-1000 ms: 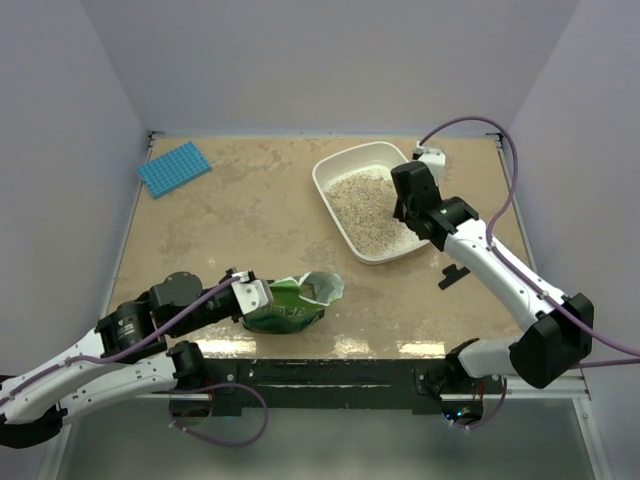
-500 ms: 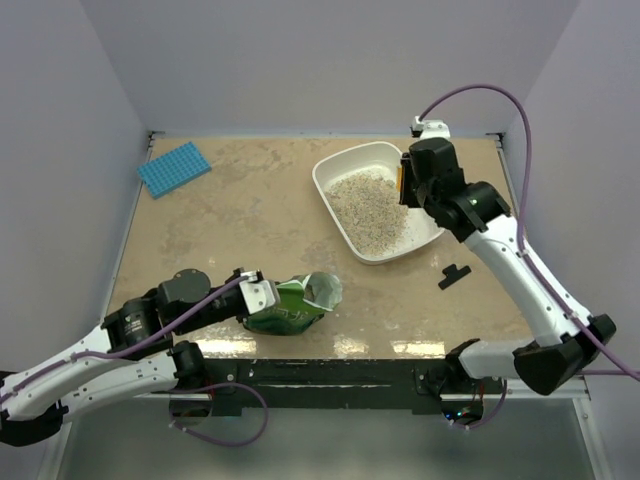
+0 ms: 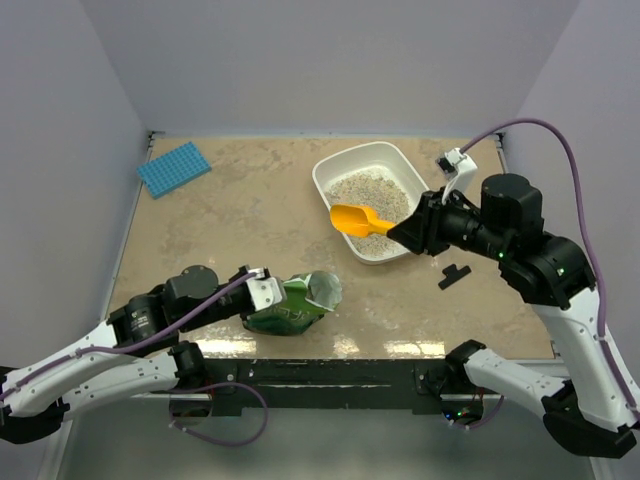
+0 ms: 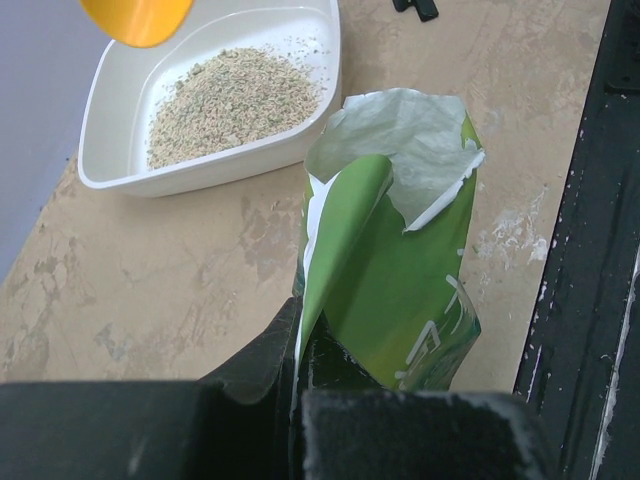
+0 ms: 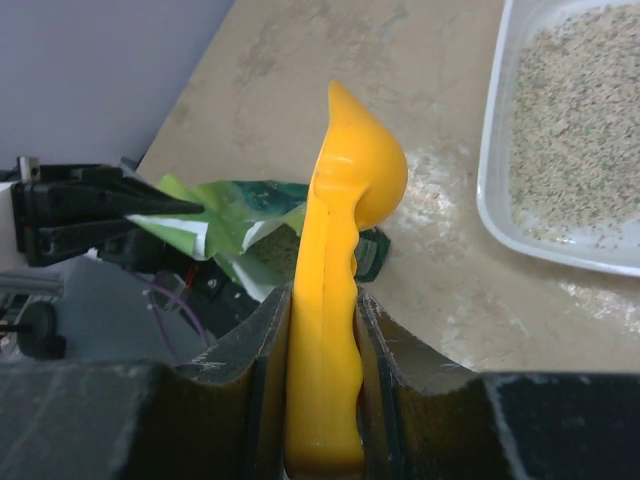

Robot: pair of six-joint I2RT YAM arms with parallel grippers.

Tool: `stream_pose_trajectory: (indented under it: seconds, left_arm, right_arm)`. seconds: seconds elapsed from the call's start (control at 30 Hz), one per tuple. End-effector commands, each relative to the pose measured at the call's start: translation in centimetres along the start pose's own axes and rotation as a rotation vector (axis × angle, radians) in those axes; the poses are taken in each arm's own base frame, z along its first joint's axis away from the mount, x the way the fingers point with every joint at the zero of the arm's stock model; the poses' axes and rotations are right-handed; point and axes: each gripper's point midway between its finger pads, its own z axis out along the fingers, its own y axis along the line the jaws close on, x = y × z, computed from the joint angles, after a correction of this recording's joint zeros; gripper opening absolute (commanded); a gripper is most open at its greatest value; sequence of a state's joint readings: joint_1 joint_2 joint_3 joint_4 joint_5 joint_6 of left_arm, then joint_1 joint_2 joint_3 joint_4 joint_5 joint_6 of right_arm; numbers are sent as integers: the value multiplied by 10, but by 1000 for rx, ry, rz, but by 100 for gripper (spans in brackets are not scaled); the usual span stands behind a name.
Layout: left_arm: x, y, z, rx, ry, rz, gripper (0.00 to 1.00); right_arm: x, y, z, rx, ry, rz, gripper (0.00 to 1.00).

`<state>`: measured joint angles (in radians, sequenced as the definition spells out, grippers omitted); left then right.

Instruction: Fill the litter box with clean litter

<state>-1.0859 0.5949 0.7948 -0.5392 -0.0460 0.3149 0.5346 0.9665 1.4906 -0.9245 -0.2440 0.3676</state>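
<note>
In the last second the right gripper (image 3: pixel 400 232) has come up out of the litter box (image 3: pixel 322 182), shifted a little toward the table's near edge and turned its wrist. The scoop (image 3: pixel 358 219) now hangs level above the box's near-left rim, bowl aimed at the bag (image 3: pixel 297 305). That reads as one load scooped up and the arm heading to the bag to pour.

The box sits toward the table's far-right corner w/ the clean litter (image 3: pixel 385 195) heaped over most of its floor, so more trips are prob. needed.

The right jaws are drawn in narrow and clamp the scoop's handle on both sides (in the wrist view the scoop (image 5: pixel 360 180) stands on edge). The bowl looks empty from above, though edge-on up close I can't be sure.

The left gripper (image 3: pixel 262 293) hasn't budged. Its jaws are pinched tight on the bag's (image 4: pixel 390 290) lip, keeping the mouth open by the table's near edge, well apart from the box.
</note>
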Motion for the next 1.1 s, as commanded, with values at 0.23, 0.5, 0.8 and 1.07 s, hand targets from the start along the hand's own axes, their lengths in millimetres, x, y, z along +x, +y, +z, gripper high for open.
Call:
stream_pose_trajectory:
  seconds: [0.23, 0.5, 0.8, 1.07]
  left_arm:
    - [-36, 14, -1, -39, -90, -22, 0]
    - [-42, 17, -1, -52, -102, -29, 0]
    - [-44, 20, -3, -59, -112, -15, 0]
    - [-44, 21, 0, -60, -103, 22, 0]
  right_arm:
    - [39, 41, -56, -189, 148, 29, 0]
    - [64, 36, -47, -208, 249, 44, 0]
    - [72, 27, -18, -199, 290, 72, 0]
    - [79, 19, 13, -182, 347, 99, 0]
